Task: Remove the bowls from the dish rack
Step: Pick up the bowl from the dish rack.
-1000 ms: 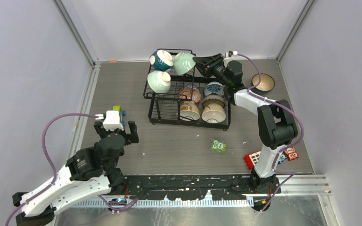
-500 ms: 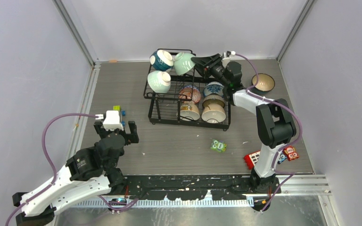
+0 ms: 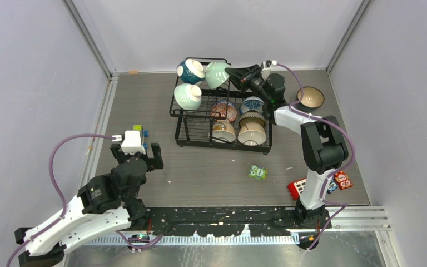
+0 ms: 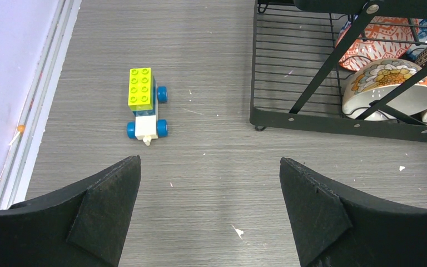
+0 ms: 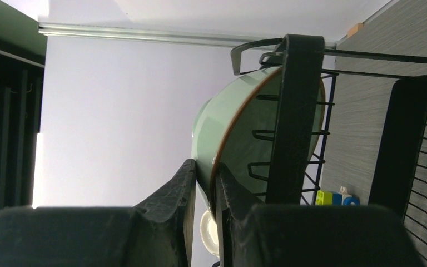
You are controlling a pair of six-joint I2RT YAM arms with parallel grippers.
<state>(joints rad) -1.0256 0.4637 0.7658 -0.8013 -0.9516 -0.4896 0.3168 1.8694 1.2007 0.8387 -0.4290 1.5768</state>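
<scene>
Nearest the bases, the left tool (image 4: pixel 208 164) was held wide apart and empty above the grey wood-grain tabletop (image 4: pixel 211 67). Farther back, in the upper basket of the black wire two-tier dish rack (image 4: pixel 339 123), the mint-green round ceramic bowl (image 3: pixel 218 75) was pinched at its rim by the narrowed right tool (image 5: pixel 204 171). A slip was judged possible, since only a thin glazed edge was gripped. A snag on the basket wires could also be expected during lifting. The bowl was tipped on edge, its mouth turned sideways rather than up. No long axis was presented by so round a shape.
</scene>
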